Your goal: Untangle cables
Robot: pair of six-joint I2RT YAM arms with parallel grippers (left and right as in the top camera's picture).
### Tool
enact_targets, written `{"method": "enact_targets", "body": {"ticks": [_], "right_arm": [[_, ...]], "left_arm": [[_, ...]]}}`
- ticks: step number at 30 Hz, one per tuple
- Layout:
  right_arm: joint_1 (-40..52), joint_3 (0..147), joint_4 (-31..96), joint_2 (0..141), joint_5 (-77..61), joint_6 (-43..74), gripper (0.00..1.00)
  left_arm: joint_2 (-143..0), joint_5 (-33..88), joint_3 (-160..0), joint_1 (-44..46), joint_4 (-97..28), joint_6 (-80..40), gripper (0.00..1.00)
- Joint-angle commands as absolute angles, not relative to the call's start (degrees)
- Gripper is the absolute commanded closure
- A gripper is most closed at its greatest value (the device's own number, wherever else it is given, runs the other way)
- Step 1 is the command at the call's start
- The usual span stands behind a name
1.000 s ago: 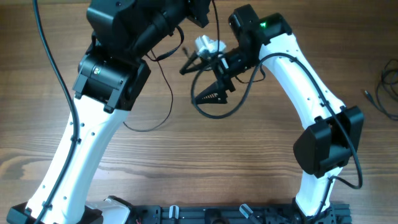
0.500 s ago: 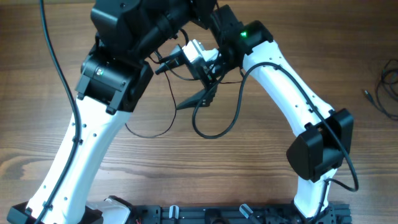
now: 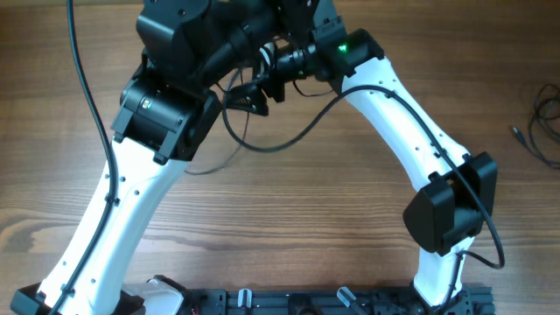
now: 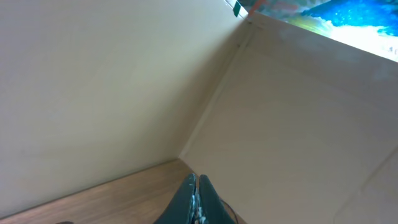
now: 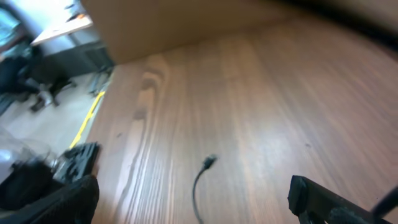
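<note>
A thin black cable [image 3: 203, 171] lies on the wooden table under the left arm and rises toward its wrist. Its small plug end [image 5: 210, 162] rests on the wood in the right wrist view, between the wide-open fingers of my right gripper [image 5: 186, 193]. That gripper [image 3: 248, 93] hovers at the upper centre, close against the left arm. My left gripper [image 4: 198, 186] is raised and points at the back wall. Its fingers are pressed together with white showing in the seam, and a thin black cord [image 4: 227, 210] comes out beside them. More cables [image 3: 548, 122] lie at the right edge.
A thicker black arm wire [image 3: 271, 147] hangs in a loop below the right wrist. The two arms cross over the upper middle of the table. A cardboard wall [image 4: 298, 112] stands behind the table. The arm bases sit along the front edge [image 3: 297, 302].
My right gripper has swung left and up toward the left arm, and its hanging wire loop moved left with it. The white plug seen earlier is now partly hidden between the arms.
</note>
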State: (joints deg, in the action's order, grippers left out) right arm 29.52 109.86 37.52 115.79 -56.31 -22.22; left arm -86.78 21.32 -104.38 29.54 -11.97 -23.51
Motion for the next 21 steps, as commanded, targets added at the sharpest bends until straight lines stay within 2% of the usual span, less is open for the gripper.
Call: {"method": "enact_targets", "body": {"ticks": [1,5,10,13,18,21], "right_arm": [[29.2,110.3,35.6,115.3,-52.3,-13.1,0.0],[29.2,110.3,35.6,115.3,-47.6,-10.5,0.0],[29.2,110.3,36.1,115.3,-27.3,4.3,0.0],[29.2,110.3,37.6,115.3,-19.8,11.0,0.0],[29.2,110.3,36.9,115.3,-20.6,10.1,0.0],[29.2,110.3,35.0,115.3,-27.2,3.7,0.0]], "left_arm": [[-85.6,22.0,-105.0,29.8,-11.8,-24.3,0.96],[-85.6,22.0,-105.0,29.8,-11.8,-24.3,0.96],[-85.6,22.0,-105.0,29.8,-11.8,-24.3,0.96],[-85.6,22.0,-105.0,29.8,-11.8,-24.3,0.96],[-85.6,22.1,-105.0,29.8,-12.1,-24.3,0.96],[-85.6,22.3,-105.0,29.8,-13.0,-24.5,0.96]]}}
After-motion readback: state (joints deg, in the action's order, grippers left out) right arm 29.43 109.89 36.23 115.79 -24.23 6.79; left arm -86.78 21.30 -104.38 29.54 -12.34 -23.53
